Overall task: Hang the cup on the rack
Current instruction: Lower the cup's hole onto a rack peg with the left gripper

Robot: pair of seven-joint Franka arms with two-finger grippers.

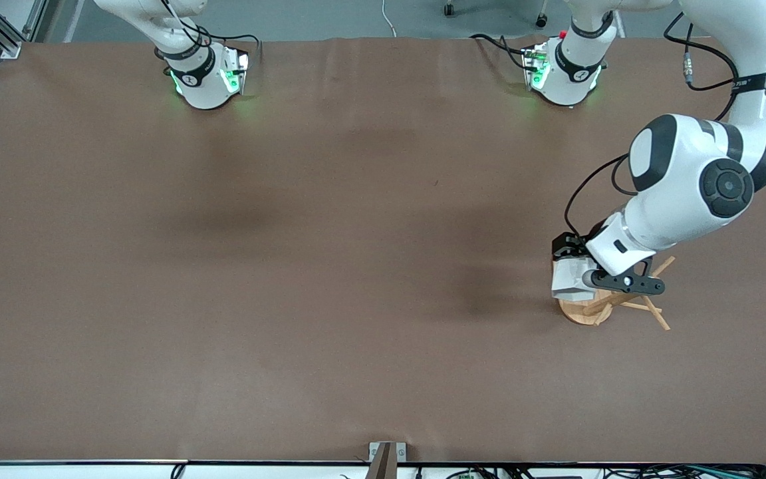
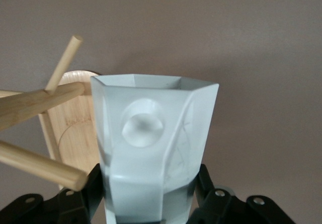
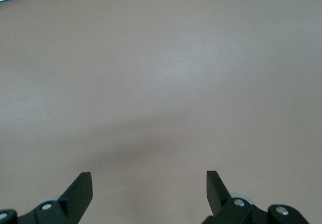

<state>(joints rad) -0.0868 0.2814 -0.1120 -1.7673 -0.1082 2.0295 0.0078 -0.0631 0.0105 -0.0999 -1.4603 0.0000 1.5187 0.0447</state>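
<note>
Only the left wrist view shows the cup (image 2: 151, 148) up close: the round dent in its side faces the camera, right beside the rack (image 2: 37, 103) pegs. Counter (image 1: 290, 266) is plain brown. Left end effector (image 1: 572, 263) is clamped on the cup over the rack's base. Right end effector (image 3: 149, 191) waits, fingers spread wide.

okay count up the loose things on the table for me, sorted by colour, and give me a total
White: 1, the cup, held in the shut left gripper beside the rack's pegs.
Light bamboo: 1, the rack, toward the left arm's end of the table.
Total: 2.
The right gripper waits open over bare table.
</note>
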